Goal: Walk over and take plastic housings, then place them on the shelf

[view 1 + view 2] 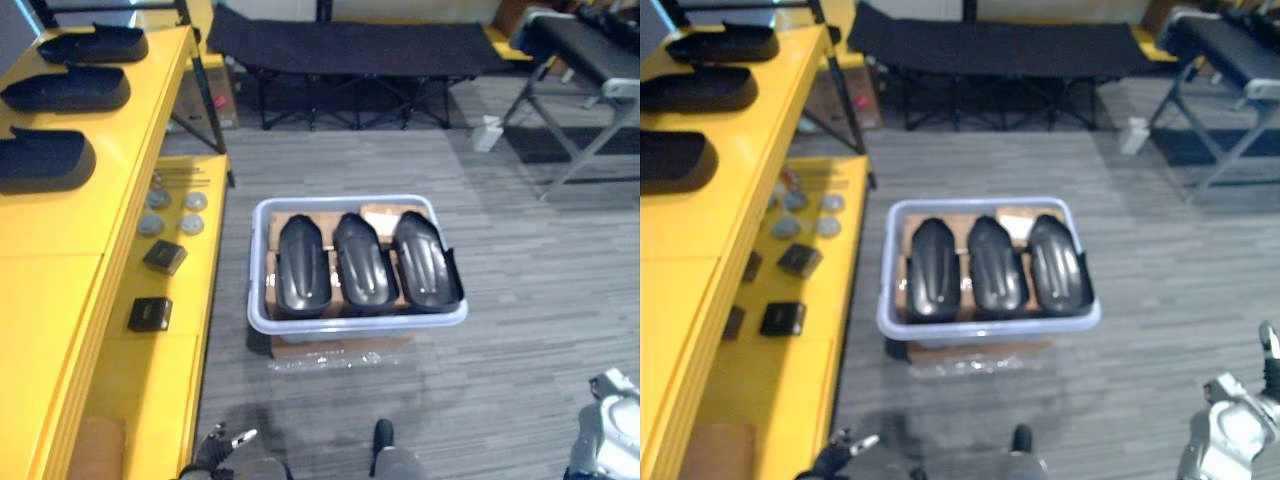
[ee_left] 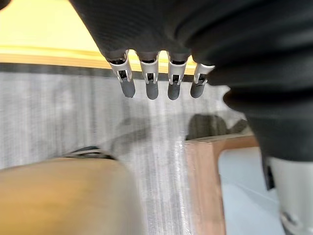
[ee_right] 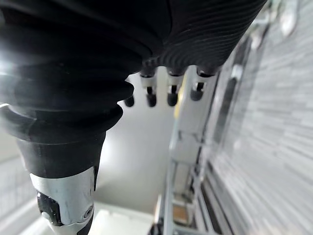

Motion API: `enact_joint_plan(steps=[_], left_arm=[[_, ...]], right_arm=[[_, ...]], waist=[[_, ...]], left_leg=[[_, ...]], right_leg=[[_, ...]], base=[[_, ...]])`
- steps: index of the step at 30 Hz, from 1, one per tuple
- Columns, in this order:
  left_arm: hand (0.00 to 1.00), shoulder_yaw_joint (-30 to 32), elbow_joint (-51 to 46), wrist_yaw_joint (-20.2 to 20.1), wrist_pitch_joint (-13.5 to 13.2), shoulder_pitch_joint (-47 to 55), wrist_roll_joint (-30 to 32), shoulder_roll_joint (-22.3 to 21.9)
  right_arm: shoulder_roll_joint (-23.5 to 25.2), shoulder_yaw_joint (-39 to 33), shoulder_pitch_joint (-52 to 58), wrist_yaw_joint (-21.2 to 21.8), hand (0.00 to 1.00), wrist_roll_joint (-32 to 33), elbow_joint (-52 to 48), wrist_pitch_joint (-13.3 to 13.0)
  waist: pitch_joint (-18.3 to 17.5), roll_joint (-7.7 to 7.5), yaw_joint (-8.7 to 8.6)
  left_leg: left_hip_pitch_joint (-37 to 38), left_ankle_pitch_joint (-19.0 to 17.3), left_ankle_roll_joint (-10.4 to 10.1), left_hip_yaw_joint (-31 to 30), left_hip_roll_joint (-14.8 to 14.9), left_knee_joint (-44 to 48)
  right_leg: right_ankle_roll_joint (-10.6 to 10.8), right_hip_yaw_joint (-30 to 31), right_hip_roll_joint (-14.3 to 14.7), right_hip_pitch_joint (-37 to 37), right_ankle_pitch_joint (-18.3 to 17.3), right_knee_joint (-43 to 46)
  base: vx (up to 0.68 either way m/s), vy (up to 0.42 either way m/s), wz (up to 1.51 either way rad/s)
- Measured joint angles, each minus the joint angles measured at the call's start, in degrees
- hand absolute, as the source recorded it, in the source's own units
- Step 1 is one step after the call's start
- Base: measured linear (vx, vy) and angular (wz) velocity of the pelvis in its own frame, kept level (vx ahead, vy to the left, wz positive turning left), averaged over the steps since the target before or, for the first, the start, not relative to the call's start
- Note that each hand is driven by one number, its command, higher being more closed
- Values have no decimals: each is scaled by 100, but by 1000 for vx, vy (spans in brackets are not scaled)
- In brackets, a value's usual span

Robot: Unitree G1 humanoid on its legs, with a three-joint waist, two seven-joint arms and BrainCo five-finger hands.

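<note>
You have both arms down at the robot's sides, low at the near edge of the head views and well short of the bin (image 1: 352, 322). Your left robot hand (image 1: 215, 450) sits beside the near end of the yellow shelf (image 1: 60, 240), and its wrist view shows the fingers (image 2: 148, 82) hanging straight and side by side over the grey floor (image 1: 520, 300), holding nothing. Your right robot hand (image 1: 603, 435) hangs out at the far right over bare floor, its fingers (image 3: 172, 90) likewise loose and straight, with nothing in them. The plastic housings (image 1: 364, 262) you are after lie in the pale bin ahead: three black shells side by side, touching or nearly so, lengthwise front to back on brown cardboard (image 1: 340, 348). The bin stands on a cardboard box just beside the shelf's lower tier. Three more shelved housings (image 1: 42, 160) lie in a row on the shelf's top tier, apart from one another. On the lower tier you can see four small black boxes (image 1: 150, 314) and a cluster of round grey discs (image 1: 170, 212). A black folding cot (image 1: 350, 45) stands behind the bin, well apart.
</note>
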Motion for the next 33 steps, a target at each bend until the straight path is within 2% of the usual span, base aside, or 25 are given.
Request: enact_joint_plan(steps=[2,3,4,6,8,11,12,13,17,21,24,25,31,33], left_arm=[[0,270,88,21,181,3,-45,114],[0,366,111,36,220,0,-120,119],[0,554,183,44,283,6,-249,122],[0,768,309,7,289,81,-250,100],[0,818,314,-15,285,178,-249,99],[0,957,466,-58,269,234,-291,9],[0,972,501,-68,253,256,-419,-40],[0,973,505,-71,249,258,-419,-73],[0,919,503,-93,24,292,-399,-320],[0,798,435,-119,-90,231,-457,-395],[0,578,200,-219,-235,229,-393,-434],[0,19,23,-80,-176,-145,53,-405],[0,22,24,-80,-176,-166,39,-404],[0,18,27,-50,-122,-201,-56,-406]], right_arm=[[163,77,0,-4,0,-2,19,-79],[171,91,-14,-6,0,-2,19,-92],[170,138,-73,-5,0,-2,19,-129],[168,234,-183,31,0,-4,18,-238],[168,342,-246,100,0,-4,18,-269],[167,561,-322,121,0,-11,18,-269],[167,568,-340,153,0,-12,17,-269],[164,564,-358,178,0,-13,17,-269],[162,573,-343,420,0,-11,17,-267],[140,647,-344,496,0,-125,17,-253],[101,691,-372,548,0,-105,15,-253],[104,798,-382,600,0,-99,7,-252],[121,893,-281,651,0,-96,201,-264],[218,1117,-202,987,0,20,978,-179]], waist=[[-160,-118,-21],[-182,-121,-1],[-185,-85,36],[-221,-68,101],[-263,-122,130],[-301,-106,167],[-327,-128,230],[-336,-108,261],[-467,-6,237],[-505,62,242],[-485,99,290],[-6,121,252],[63,159,260],[139,184,261]], left_leg=[[-2,-7,0,92,15,-15],[-5,-7,0,143,50,-19],[-4,-6,-1,210,143,-17],[0,-5,0,364,229,-18],[-5,-5,0,510,201,-15],[16,-7,-4,651,187,5],[78,-9,-20,781,173,-12],[80,-12,-32,821,189,-17],[179,114,-245,758,300,-238],[193,232,-330,539,417,-294],[189,300,-339,418,410,-415],[487,463,-212,280,102,-978],[477,469,-202,240,65,-985],[440,485,-176,151,0,-980]], right_leg=[[-48,-39,37,-83,40,-1],[-112,-62,82,-116,96,-8],[-225,-237,189,-141,296,-75],[-287,-534,292,-177,556,-235],[-286,-675,291,-167,630,-420],[-311,-800,282,-193,589,-439],[-324,-812,264,-188,338,-488],[-300,-807,278,-186,300,-488],[-306,-927,393,-152,228,-490],[-321,-1092,536,-77,195,-490],[-321,-1180,542,-50,190,-492],[-189,-1281,336,119,192,-493],[-188,-1314,311,124,191,-493],[-143,-1404,249,117,175,-493]], base=[[-37,-36,-21],[-71,-102,-37],[-92,-124,-39],[-117,-139,-48],[-85,-100,-44],[-87,-112,-29],[-70,-117,-32],[-71,-134,-30],[7,-120,0],[59,-125,22],[21,-45,18],[7,1,3],[0,8,3],[4,23,17]])
